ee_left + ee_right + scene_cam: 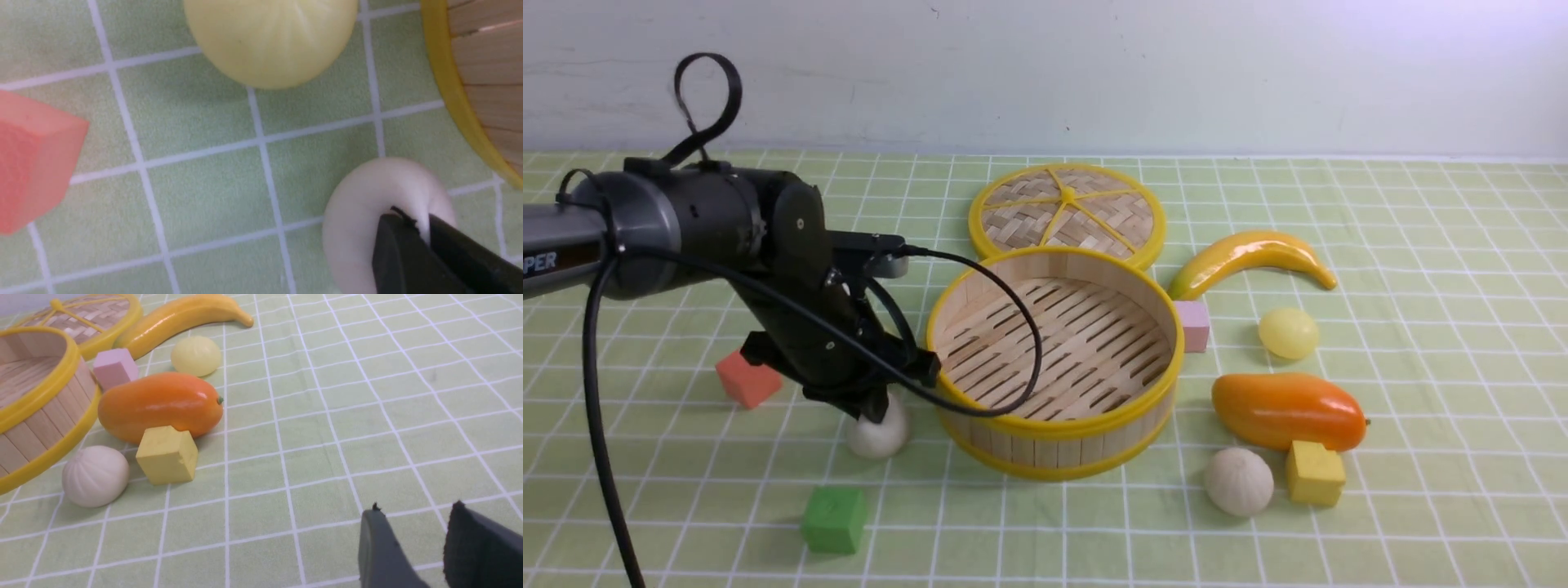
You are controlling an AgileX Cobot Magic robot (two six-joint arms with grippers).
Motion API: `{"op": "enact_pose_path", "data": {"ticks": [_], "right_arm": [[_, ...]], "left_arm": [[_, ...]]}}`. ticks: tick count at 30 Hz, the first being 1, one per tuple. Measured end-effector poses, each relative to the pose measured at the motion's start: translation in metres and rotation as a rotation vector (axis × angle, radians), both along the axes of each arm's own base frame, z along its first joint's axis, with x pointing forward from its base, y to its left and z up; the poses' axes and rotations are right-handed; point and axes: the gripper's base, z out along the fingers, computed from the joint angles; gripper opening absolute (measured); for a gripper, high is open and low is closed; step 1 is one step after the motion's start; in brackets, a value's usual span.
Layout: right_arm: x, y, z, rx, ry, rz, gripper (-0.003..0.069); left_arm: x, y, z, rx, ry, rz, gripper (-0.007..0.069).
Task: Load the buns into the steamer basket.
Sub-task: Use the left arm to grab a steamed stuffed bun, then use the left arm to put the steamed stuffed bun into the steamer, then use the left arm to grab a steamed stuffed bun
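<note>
Left gripper (417, 228): pinching white bun (359, 204) beside steamer basket (1054, 425); I lift quickly, grip looks shallow.
Right gripper (416, 514): spread, empty.

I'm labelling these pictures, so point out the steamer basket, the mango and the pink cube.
steamer basket (1054, 451), front view, front slat wall
mango (1286, 411), front view, middle of its skin
pink cube (1194, 325), front view, visible front face

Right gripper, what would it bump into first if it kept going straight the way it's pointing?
Probably nothing: the right gripper points over bare checked cloth, and the way looks free as far as the picture shows. The mango and yellow cube lie off to one side. Depth is unclear.
</note>
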Motion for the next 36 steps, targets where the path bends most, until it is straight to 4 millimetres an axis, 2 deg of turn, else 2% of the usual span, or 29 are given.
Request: {"op": "enact_pose_path", "data": {"ticks": [3, 4, 5, 8, 9, 11, 12, 13, 16, 17, 19, 22, 23, 24, 25, 26, 28, 31, 32, 33, 34, 35, 36], "right_arm": [[0.000, 0.000, 0.000, 0.000, 0.000, 0.000, 0.0241], [0.000, 0.000, 0.000, 0.000, 0.000, 0.000, 0.0241], [0.000, 0.000, 0.000, 0.000, 0.000, 0.000, 0.0241], [0.000, 0.000, 0.000, 0.000, 0.000, 0.000, 0.0241], [0.000, 0.000, 0.000, 0.000, 0.000, 0.000, 0.0241], [0.000, 0.000, 0.000, 0.000, 0.000, 0.000, 0.0241], [0.000, 0.000, 0.000, 0.000, 0.000, 0.000, 0.0241], [0.000, 0.000, 0.000, 0.000, 0.000, 0.000, 0.0241], [0.000, 0.000, 0.000, 0.000, 0.000, 0.000, 0.0241], [0.000, 0.000, 0.000, 0.000, 0.000, 0.000, 0.0241], [0.000, 0.000, 0.000, 0.000, 0.000, 0.000, 0.0241], [0.000, 0.000, 0.000, 0.000, 0.000, 0.000, 0.0241], [0.000, 0.000, 0.000, 0.000, 0.000, 0.000, 0.0241], [0.000, 0.000, 0.000, 0.000, 0.000, 0.000, 0.0241], [0.000, 0.000, 0.000, 0.000, 0.000, 0.000, 0.0241], [0.000, 0.000, 0.000, 0.000, 0.000, 0.000, 0.0241], [0.000, 0.000, 0.000, 0.000, 0.000, 0.000, 0.0241], [0.000, 0.000, 0.000, 0.000, 0.000, 0.000, 0.0241], [0.000, 0.000, 0.000, 0.000, 0.000, 0.000, 0.0241], [0.000, 0.000, 0.000, 0.000, 0.000, 0.000, 0.0241], [0.000, 0.000, 0.000, 0.000, 0.000, 0.000, 0.0241], [0.000, 0.000, 0.000, 0.000, 0.000, 0.000, 0.0241], [0.000, 0.000, 0.000, 0.000, 0.000, 0.000, 0.0241]], "left_arm": [[-0.013, -0.002, 0.037, -0.027, -0.071, -0.016, -0.0008], [-0.013, -0.003, 0.037, -0.027, -0.071, -0.018, -0.0008], [-0.020, -0.008, 0.057, -0.054, -0.133, -0.039, -0.0008], [-0.027, -0.031, 0.083, -0.106, -0.232, -0.122, -0.0008], [-0.027, -0.037, 0.085, -0.119, -0.246, -0.137, -0.0008], [-0.024, -0.054, 0.082, -0.134, -0.268, -0.175, -0.0008], [-0.023, -0.056, 0.081, -0.136, -0.268, -0.178, -0.0008], [-0.016, -0.068, 0.071, -0.137, -0.262, -0.196, -0.0008], [-0.005, -0.077, 0.054, -0.127, -0.230, -0.203, -0.0008], [0.004, -0.082, 0.039, -0.114, -0.187, -0.204, -0.0001], [0.013, -0.087, 0.023, -0.093, -0.143, -0.209, 0.0017], [0.023, -0.092, 0.009, -0.069, -0.086, -0.219, 0.0090], [0.024, -0.092, 0.008, -0.068, -0.083, -0.220, 0.0106], [0.027, -0.094, 0.010, -0.069, -0.077, -0.221, 0.0178], [0.028, -0.095, 0.013, -0.070, -0.077, -0.219, 0.0199], [0.029, -0.096, 0.019, -0.074, -0.067, -0.212, 0.0286], [0.029, -0.096, 0.033, -0.078, -0.058, -0.202, 0.0394], [0.026, -0.092, 0.063, -0.063, -0.076, -0.187, 0.0507], [0.025, -0.090, 0.068, -0.051, -0.083, -0.185, 0.0514], [0.020, -0.083, 0.087, -0.014, -0.112, -0.179, 0.0520], [0.020, -0.082, 0.087, -0.012, -0.107, -0.179, 0.0519], [0.014, -0.070, 0.102, 0.056, -0.124, -0.164, 0.0489], [0.013, -0.063, 0.105, 0.079, -0.121, -0.149, 0.0454]]}}
